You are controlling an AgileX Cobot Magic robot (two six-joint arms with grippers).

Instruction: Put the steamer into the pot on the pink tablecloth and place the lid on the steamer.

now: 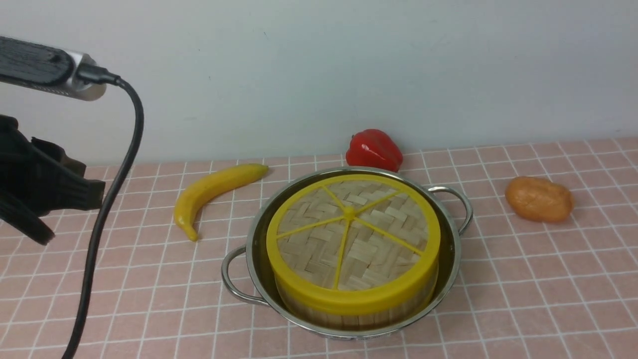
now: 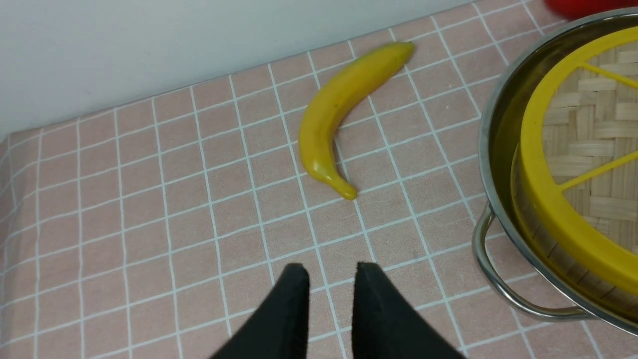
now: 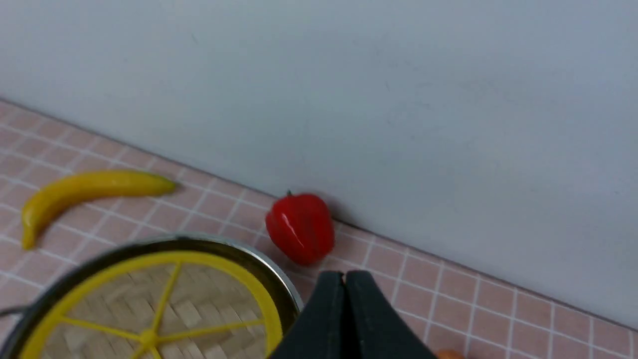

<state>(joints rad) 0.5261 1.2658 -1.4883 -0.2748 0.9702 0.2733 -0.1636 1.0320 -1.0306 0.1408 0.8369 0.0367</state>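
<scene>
Round bamboo steamer (image 1: 349, 309) with yellow rim sits in the shiny steel pot (image 1: 451, 249) on the pink grid tablecloth (image 1: 538, 289); flat woven yellow-spoked lid (image 1: 349, 234) rests on top. Left gripper (image 2: 331, 274) empty, jaws slightly apart above the cloth near a yellow banana (image 2: 344, 104). Right gripper (image 3: 345, 279) empty, jaws pressed together.

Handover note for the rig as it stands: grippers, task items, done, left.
Left gripper: jaws slightly apart, empty, above bare pink tablecloth near the banana.
Right gripper: shut, empty, high above the table.
Pot sits on the cloth; steamer stands inside it; lid lies flat on the steamer.
Done: both placements, as far as visible.
Left: nothing apparent; perhaps park the arms.
</scene>
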